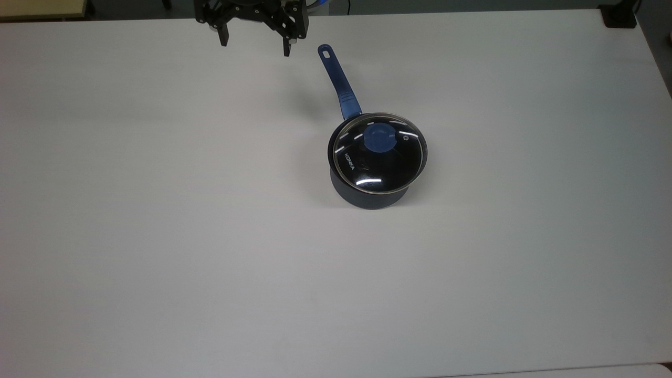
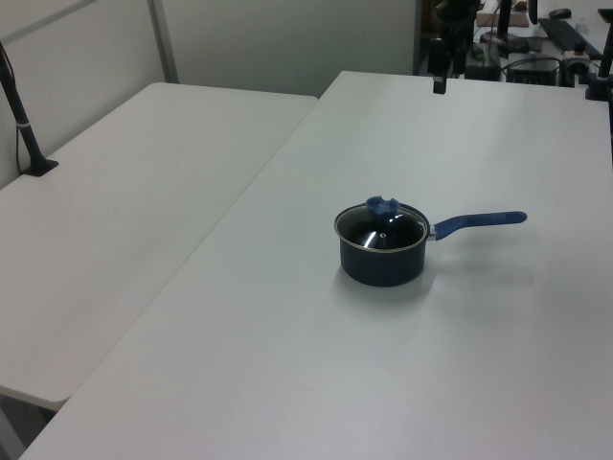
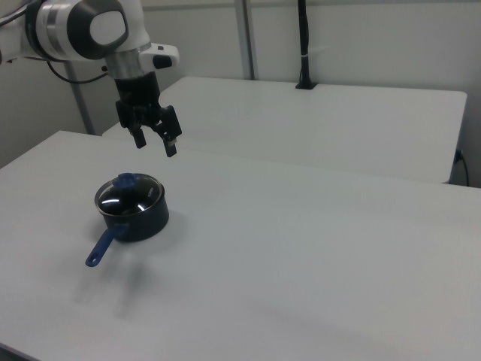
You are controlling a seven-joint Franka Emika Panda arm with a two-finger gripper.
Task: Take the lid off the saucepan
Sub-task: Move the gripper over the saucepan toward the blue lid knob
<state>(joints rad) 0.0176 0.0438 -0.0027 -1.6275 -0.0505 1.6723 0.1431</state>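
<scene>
The saucepan [image 1: 367,197] stands near the middle of the white table [image 1: 157,236], dark-walled, its long blue handle [image 1: 338,84] pointing toward the top view's upper left. The glass lid [image 1: 379,160] with its blue knob [image 1: 380,138] sits on the saucepan, slightly off-centre. The same saucepan [image 2: 383,264] and lid [image 3: 128,194] appear in the side views. My gripper [image 1: 255,47] hangs open in the air at the top view's upper edge, left of the handle's end, holding nothing. In the right view the gripper [image 3: 155,143] is above and behind the saucepan [image 3: 139,222].
A second white table [image 2: 105,211] adjoins this one on the left view's left. A black post [image 3: 303,45] stands clamped on that far table. Cables and equipment [image 2: 536,48] sit beyond the table's far end.
</scene>
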